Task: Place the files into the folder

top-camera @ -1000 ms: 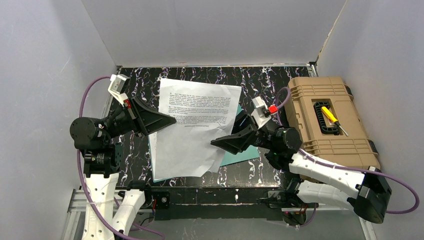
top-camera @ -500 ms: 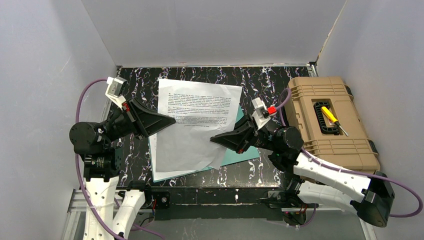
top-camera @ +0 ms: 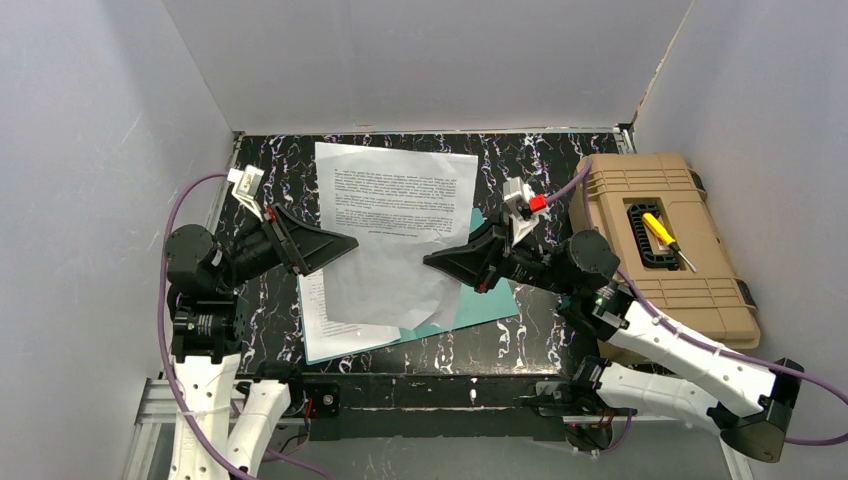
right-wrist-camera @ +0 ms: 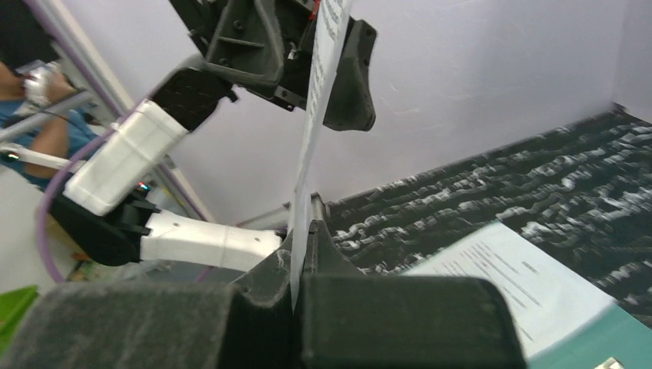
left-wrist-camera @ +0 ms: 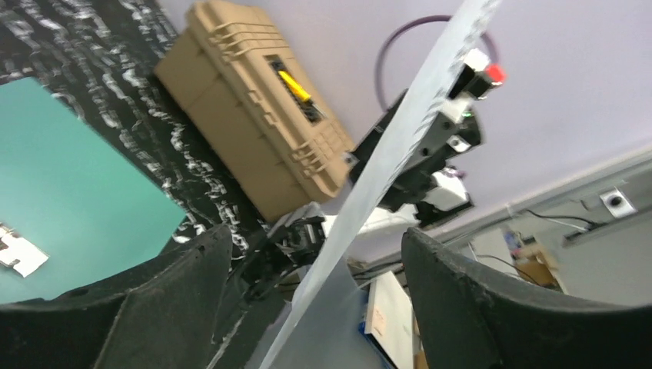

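One white printed sheet of the files [top-camera: 395,225] hangs in the air above the teal folder [top-camera: 490,302]. My right gripper [top-camera: 435,263] is shut on its right edge; the wrist view shows that sheet [right-wrist-camera: 315,115] pinched in the right gripper [right-wrist-camera: 300,234]. At the sheet's left edge my left gripper [top-camera: 340,243] is open. Its wrist view shows the paper [left-wrist-camera: 377,177] running edge-on between the spread fingers [left-wrist-camera: 492,307] of the left gripper [left-wrist-camera: 315,257]. Another sheet [top-camera: 325,320] lies flat on the folder [left-wrist-camera: 69,192], whose metal clip [left-wrist-camera: 19,254] shows.
A tan toolbox [top-camera: 655,250] with a yellow screwdriver [top-camera: 665,238] in its lid recess stands at the right. Grey walls close in the black marbled table [top-camera: 540,160] on three sides.
The left gripper has opened and let go of the sheet's left edge. The right gripper closed on the right edge and carried the sheet a little toward the back.
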